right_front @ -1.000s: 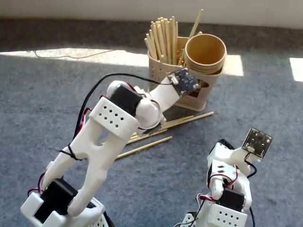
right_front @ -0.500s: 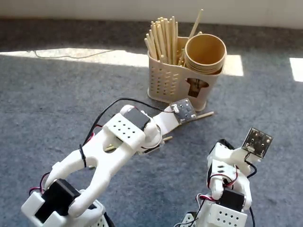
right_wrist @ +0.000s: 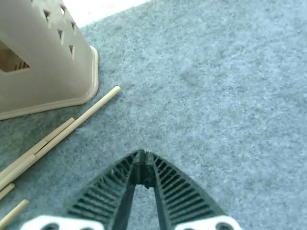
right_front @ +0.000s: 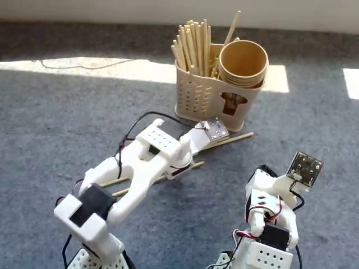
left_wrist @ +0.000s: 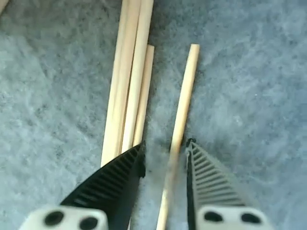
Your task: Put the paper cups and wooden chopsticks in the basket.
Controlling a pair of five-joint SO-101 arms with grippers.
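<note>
A beige perforated basket stands on the grey carpet, holding a stack of paper cups and many upright wooden chopsticks. Several loose chopsticks lie on the carpet just in front of it. My left gripper is down at the carpet and open, its jaws on either side of a single chopstick. A bundle of four chopsticks lies right beside one finger. My right gripper is shut on nothing above bare carpet, near the basket's corner.
The right arm sits folded at the front right. A sunlit strip and a thin cable cross the carpet behind the basket. Open carpet lies to the right of the basket.
The left arm has dropped from basket height down to the carpet, and its open gripper now straddles a loose chopstick. The right arm has kept still.
</note>
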